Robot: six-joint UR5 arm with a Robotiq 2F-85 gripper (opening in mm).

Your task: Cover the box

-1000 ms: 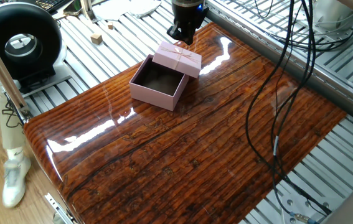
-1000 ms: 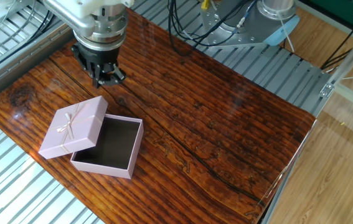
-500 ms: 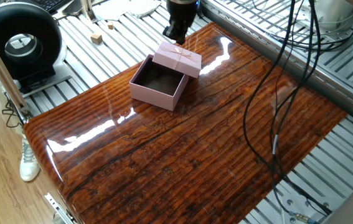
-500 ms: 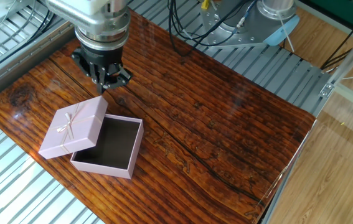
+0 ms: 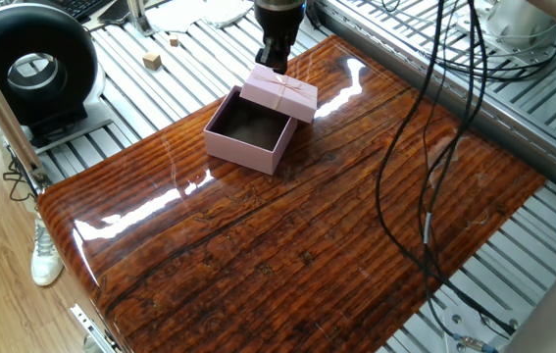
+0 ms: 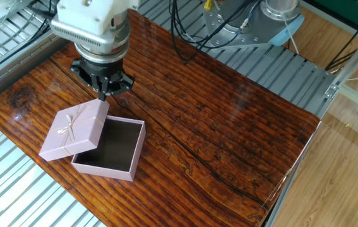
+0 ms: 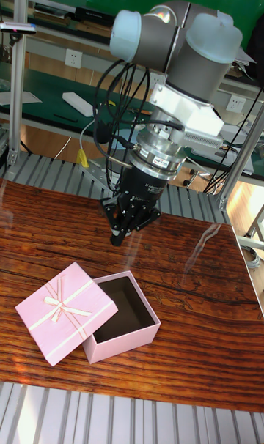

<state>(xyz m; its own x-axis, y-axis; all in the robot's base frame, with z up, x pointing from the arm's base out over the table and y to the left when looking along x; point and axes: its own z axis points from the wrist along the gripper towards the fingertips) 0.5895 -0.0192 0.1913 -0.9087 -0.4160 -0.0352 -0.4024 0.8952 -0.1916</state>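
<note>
- Pale pink cardboard, the box (image 6: 112,149) sits open on the glossy wooden table (image 5: 336,216), its dark inside holding nothing.
- The ribboned lid (image 7: 64,311) leans tilted on one box edge.
- The tall fixed view shows the claw (image 7: 125,228) above the table behind the box, fingers seemingly drawn narrow, gripping nothing.

The arm (image 7: 176,34) is built of fat dark grey tubular links with pale blue-grey rounded joint caps. Below the wrist sits a white angular block, then a silver ring and a black cylindrical collar bearing small white lettering too small to read. Black cables loop alongside the wrist. The claw (image 7: 121,228) is black, with short slim fingers.
</note>
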